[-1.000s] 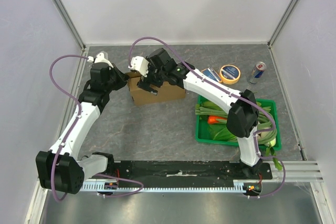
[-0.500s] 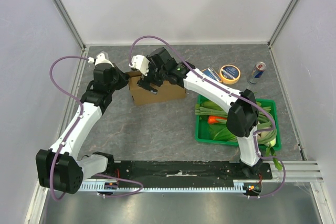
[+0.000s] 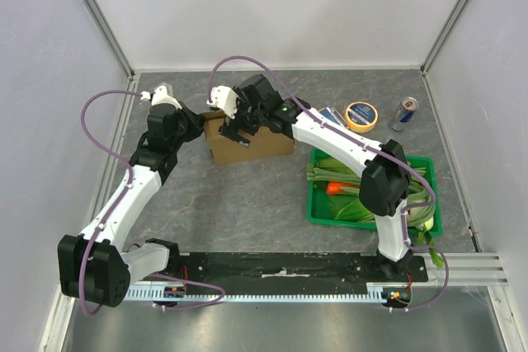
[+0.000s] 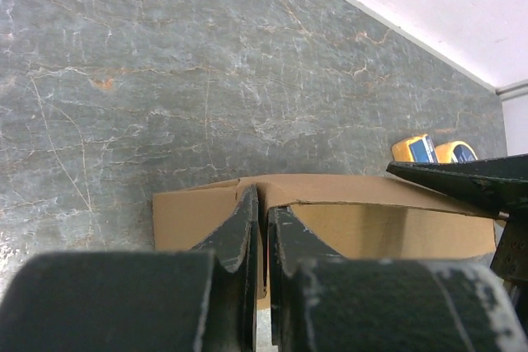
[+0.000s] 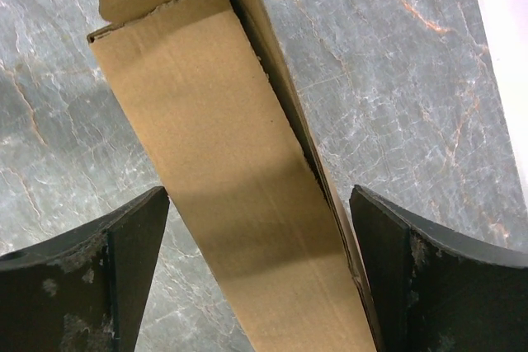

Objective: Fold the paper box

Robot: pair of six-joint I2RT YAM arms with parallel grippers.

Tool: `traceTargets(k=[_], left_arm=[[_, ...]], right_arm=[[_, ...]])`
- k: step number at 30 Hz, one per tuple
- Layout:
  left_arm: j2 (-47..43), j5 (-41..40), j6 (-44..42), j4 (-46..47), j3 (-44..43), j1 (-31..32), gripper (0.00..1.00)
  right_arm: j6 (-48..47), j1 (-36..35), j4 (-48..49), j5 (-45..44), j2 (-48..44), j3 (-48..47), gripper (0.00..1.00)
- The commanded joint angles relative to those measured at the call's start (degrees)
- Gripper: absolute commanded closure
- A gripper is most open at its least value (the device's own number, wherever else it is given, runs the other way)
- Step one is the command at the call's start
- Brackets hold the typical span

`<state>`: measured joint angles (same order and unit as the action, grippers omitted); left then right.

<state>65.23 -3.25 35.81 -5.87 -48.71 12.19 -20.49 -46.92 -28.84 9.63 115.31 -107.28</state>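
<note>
Brown corrugated cardboard makes up the paper box (image 3: 257, 146), which is set on the grey marbled bench (image 3: 247, 204) toward its far side, left of centre, between the two wrists. The left end effector (image 3: 200, 124) is placed at the box's left end; in the left wrist view its fingers (image 4: 246, 228) are pressed almost together, with a thin cardboard edge pinched between them. The right end effector (image 3: 235, 126) is held over the box's top, spread wide. In the right wrist view, a long cardboard panel is seen running between its fingers (image 5: 124, 245). A green crate (image 3: 312, 204) of vegetables is placed to the right, well apart from the box.
</note>
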Motion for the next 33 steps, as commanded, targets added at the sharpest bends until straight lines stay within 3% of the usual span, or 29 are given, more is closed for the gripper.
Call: traceTargets(k=[1, 4, 5, 6, 9, 12, 17, 25, 28, 30, 33], left_arm=[[2.45, 6.41, -2.32, -11.71, -0.32, 0.38, 0.98], [2.79, 8.16, -4.43, -13.81, -4.09, 0.30, 0.94], [2.80, 8.60, -4.87, -14.60, -5.07, 0.12, 0.89], [3.06, 9.13, -5.48, -15.83, -5.86, -0.05, 0.77], [4.11, 11.41, -8.03, -17.24, -8.77, -0.41, 0.61], [5.87, 12.03, -10.14, -18.73, -10.79, -0.76, 0.55], [6.84, 11.24, -11.90, -19.71, -11.67, -1.20, 0.59], [7.01, 10.19, -13.14, -20.50, -14.57, -1.20, 0.80], [7.10, 10.72, -13.22, -21.20, -15.45, -1.20, 0.78], [6.84, 10.98, -12.96, -21.47, -15.98, -1.29, 0.69], [6.84, 11.24, -12.70, -21.29, -16.94, -1.29, 0.71]], right_arm=[[-6.20, 1.56, -2.98, 2.50, -1.05, 6.10, 0.02], [-9.82, 1.83, -0.70, 1.01, -0.61, 8.40, 0.02], [-9.92, 1.92, 0.44, 0.66, -0.44, 8.49, 0.02], [-10.01, 1.83, 0.28, 1.00, 0.09, 8.15, 0.02], [-9.66, 1.92, 1.41, 1.88, -0.08, 8.14, 0.05], [-9.48, 1.92, 1.33, 2.50, 0.01, 7.88, 0.07], [-9.22, 2.00, 0.98, 1.89, 0.01, 7.44, 0.08], [-8.78, 2.00, 0.45, 2.15, -0.43, 6.74, 0.09], [-8.95, 1.92, 0.28, 1.62, -0.08, 6.74, 0.09], [-9.13, 2.00, -0.07, 1.45, 0.09, 6.65, 0.09], [-9.04, 2.00, -0.25, 1.71, 0.27, 6.65, 0.10]])
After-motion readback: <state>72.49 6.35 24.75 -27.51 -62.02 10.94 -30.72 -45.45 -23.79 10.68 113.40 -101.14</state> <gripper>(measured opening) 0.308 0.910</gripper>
